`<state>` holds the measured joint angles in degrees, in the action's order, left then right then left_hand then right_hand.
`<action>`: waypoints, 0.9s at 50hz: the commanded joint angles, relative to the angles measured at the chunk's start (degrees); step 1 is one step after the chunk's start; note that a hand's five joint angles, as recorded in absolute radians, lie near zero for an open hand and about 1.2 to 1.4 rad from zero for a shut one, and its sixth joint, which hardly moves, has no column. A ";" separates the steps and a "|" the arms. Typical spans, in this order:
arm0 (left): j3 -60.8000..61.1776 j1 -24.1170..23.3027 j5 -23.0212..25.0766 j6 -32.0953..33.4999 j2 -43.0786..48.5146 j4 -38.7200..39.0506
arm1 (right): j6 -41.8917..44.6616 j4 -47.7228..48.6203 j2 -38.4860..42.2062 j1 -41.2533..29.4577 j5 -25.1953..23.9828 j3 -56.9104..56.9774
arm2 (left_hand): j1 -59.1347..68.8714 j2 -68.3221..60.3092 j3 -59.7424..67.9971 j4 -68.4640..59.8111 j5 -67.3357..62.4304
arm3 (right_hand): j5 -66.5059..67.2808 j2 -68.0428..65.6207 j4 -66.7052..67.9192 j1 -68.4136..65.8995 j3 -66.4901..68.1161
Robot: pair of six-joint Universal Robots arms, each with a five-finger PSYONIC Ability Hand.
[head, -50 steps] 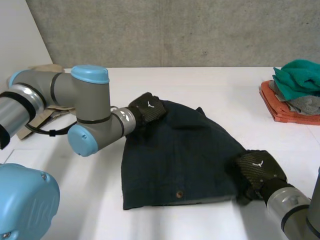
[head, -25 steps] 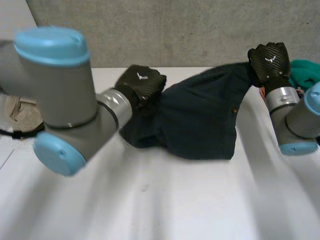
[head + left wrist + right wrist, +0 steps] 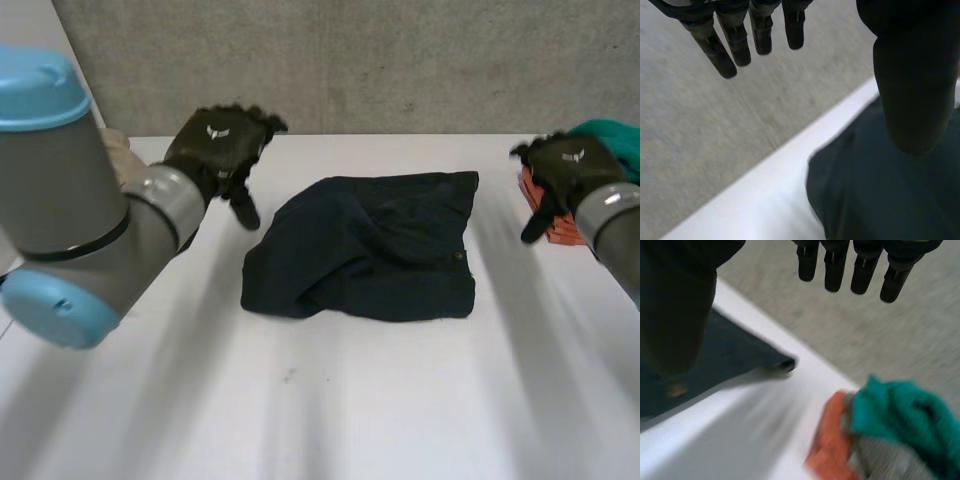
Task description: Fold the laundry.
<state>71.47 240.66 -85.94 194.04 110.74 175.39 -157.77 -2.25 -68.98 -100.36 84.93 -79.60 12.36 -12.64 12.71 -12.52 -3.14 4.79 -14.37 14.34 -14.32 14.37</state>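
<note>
A dark navy garment (image 3: 370, 248) lies folded over on the white table (image 3: 400, 400), with a small metal button near its right edge. My left hand (image 3: 220, 145) hovers to the left of the garment with straight fingers (image 3: 735, 42), holding nothing. My right hand (image 3: 565, 170) hangs to the garment's right, fingers (image 3: 860, 267) straight and empty. From the left wrist, the garment (image 3: 880, 195) lies below the thumb (image 3: 915, 85). From the right wrist, a garment corner (image 3: 745, 357) lies beside the thumb (image 3: 677, 300).
A stack of folded laundry (image 3: 590, 165) with a teal piece on top, grey and orange below, sits at the table's far right; it is also seen from the right wrist (image 3: 890, 430). A beige cloth (image 3: 115, 145) lies at the far left. A concrete wall stands behind.
Both hands held the garment, lifted it and carried its near edge toward the back. They have now let go and moved out to either side; the garment lies folded.
</note>
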 commanded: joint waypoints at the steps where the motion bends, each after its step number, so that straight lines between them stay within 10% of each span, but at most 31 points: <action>1: 11.23 2.36 6.39 8.19 0.17 -1.72 | 0.62 -10.75 -4.76 -0.63 -6.61 -9.51 | 17.34 -17.06 16.99 -17.17 -16.55 | 18.22 -18.64 18.67 -18.69 18.64; 9: 11.78 3.68 6.57 13.91 9.56 -1.19 | 0.89 -5.06 -0.12 -3.17 -15.85 -15.59 | 16.90 -16.62 16.55 -16.74 -16.12 | 28.36 -28.78 28.80 -28.82 28.77; 30: -7.56 -3.53 -2.04 13.91 24.43 1.54 | 3.43 19.03 13.52 -8.45 -7.33 -10.14 | 7.94 -7.66 7.59 -7.78 -7.16 | 9.67 -10.10 10.12 -10.14 10.09; 38: -14.15 -4.41 -5.90 17.25 28.48 1.89 | 9.14 24.75 17.82 -9.68 -4.87 -8.12 | 25.05 -24.78 24.70 -24.89 -24.27 | 20.59 -21.01 21.04 -21.05 21.01; 45: -14.87 -4.85 -7.05 15.84 25.58 2.94 | 11.17 28.27 19.41 -10.39 -2.15 -6.97 | 67.64 -67.36 67.29 -67.48 -66.86 | 65.21 -65.63 65.66 -65.68 65.63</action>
<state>56.69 236.12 -92.28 211.04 138.84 177.78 -147.76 23.76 -50.27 -110.39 80.64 -87.22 66.65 -64.62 63.75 -64.17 -53.72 45.86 -56.89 56.22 -54.92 56.26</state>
